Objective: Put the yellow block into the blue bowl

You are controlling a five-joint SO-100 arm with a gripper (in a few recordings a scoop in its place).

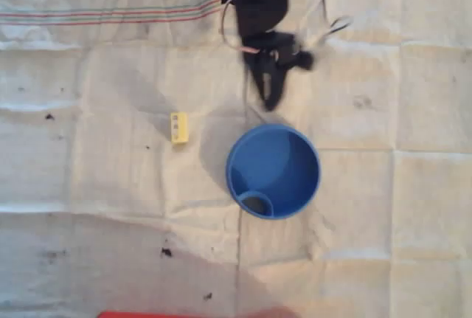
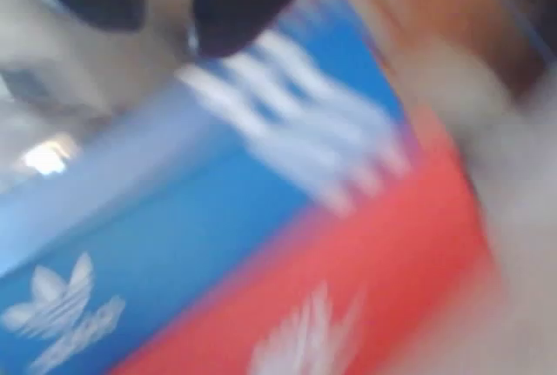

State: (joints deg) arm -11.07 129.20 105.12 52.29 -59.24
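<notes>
Nothing done: the block (image 1: 179, 127) lies left of the empty bowl (image 1: 273, 171), ungrasped; the jaws are empty, but whether open or shut I cannot tell.

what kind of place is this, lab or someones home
Likely a home or hobby setup, not a lab: a creased cloth with woven stripes covers the surface, a blue bowl serves as target, and a blue and red branded box sits nearby.

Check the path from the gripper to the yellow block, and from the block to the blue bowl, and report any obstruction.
Overhead, nothing visible blocks either path. The gripper hangs above the blue bowl's far rim; the yellow block lies apart to the bowl's left, with bare cloth between them.
</notes>
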